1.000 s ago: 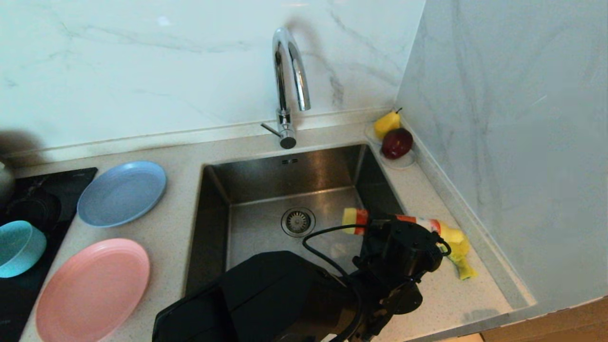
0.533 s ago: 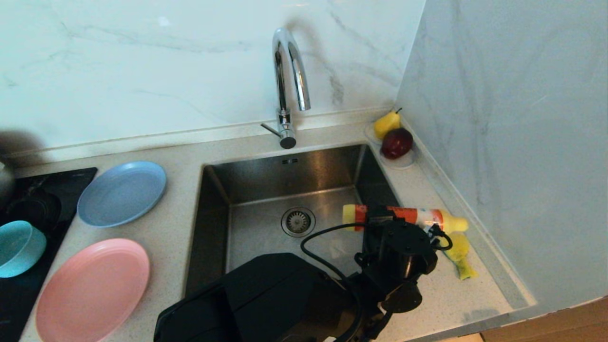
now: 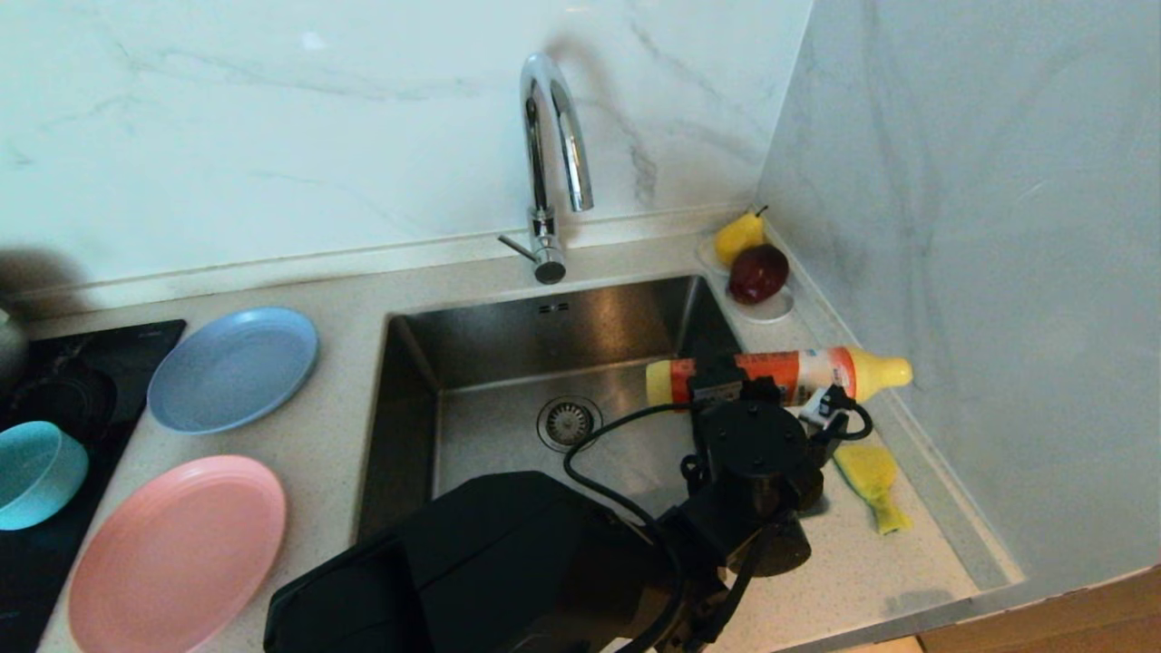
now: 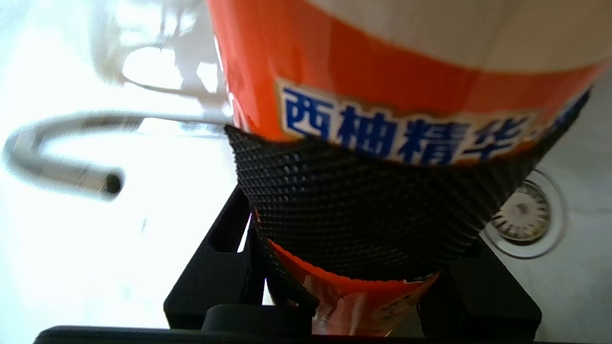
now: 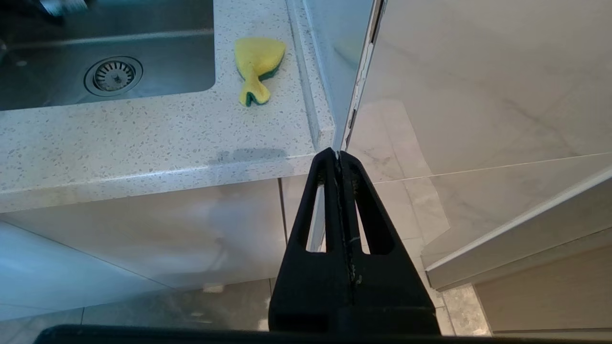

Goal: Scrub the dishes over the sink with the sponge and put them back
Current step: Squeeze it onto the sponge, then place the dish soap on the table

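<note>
My left gripper is shut on an orange-and-white detergent bottle with a yellow cap, holding it level above the right rim of the sink. In the left wrist view a ribbed finger pad presses on the bottle's orange label. The bent yellow-green sponge lies free on the counter just right of the sink, below the bottle's cap end, and is also in the right wrist view. The blue plate, pink plate and teal bowl rest left of the sink. My right gripper hangs shut and empty above the counter's front right corner.
The chrome tap arches over the back of the sink. A yellow pear and a dark red apple sit on a small white saucer in the back right corner. A marble wall bounds the counter on the right; a black hob lies at far left.
My left gripper has lifted the bottle up and toward the back wall. The sponge, partly covered by the bottle's cap end before, now lies fully in view.
</note>
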You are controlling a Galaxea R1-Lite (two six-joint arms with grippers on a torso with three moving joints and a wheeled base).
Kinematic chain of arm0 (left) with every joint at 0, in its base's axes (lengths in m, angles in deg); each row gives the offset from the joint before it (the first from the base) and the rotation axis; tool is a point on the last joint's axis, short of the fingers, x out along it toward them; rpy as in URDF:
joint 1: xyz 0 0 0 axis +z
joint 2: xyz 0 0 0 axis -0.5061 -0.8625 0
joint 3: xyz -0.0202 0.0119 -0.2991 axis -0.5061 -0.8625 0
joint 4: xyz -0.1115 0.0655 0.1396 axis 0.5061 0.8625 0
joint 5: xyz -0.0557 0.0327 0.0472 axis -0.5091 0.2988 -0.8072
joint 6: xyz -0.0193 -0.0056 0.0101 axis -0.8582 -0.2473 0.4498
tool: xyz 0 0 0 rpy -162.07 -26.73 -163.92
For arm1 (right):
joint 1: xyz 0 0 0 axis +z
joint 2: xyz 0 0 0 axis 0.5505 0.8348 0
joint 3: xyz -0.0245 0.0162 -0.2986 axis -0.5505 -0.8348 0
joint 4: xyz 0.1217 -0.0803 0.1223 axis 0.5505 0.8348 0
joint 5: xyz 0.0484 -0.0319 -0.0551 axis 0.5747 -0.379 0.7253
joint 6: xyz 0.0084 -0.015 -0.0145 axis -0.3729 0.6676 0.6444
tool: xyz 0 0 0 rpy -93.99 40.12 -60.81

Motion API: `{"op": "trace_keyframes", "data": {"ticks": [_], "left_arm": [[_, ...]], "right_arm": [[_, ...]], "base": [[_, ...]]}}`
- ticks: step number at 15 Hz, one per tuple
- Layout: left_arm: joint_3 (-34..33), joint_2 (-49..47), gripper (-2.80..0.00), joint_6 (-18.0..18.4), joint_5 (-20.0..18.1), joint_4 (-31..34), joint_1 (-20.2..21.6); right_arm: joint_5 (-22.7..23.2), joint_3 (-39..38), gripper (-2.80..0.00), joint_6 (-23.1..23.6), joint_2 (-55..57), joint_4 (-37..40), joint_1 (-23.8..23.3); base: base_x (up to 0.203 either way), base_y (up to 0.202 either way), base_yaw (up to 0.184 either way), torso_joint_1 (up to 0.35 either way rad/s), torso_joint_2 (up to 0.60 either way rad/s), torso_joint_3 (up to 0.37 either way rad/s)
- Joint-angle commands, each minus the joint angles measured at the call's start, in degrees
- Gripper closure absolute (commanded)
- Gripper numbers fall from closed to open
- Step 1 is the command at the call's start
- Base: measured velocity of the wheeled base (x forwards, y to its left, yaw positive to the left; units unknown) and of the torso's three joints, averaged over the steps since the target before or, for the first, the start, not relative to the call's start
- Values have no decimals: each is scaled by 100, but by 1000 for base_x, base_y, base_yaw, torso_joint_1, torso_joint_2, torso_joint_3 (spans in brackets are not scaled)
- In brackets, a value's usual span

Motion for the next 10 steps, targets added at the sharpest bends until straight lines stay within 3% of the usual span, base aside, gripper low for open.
{"op": "trace_keyframes", "data": {"ticks": [1, 6, 10], "left_arm": [[34, 136, 0, 80, 223, -430, 8], [172, 411, 0, 73, 266, -912, 64], [909, 423, 0, 79, 257, -904, 51]], "right_arm": [[2, 1, 0, 0, 2, 0, 2], [2, 0, 0, 0, 2, 0, 2], [2, 0, 0, 0, 2, 0, 2]], "base": [[0, 0, 0, 0, 0, 0], [0, 0, 0, 0, 0, 0], [0, 0, 0, 0, 0, 0]]}}
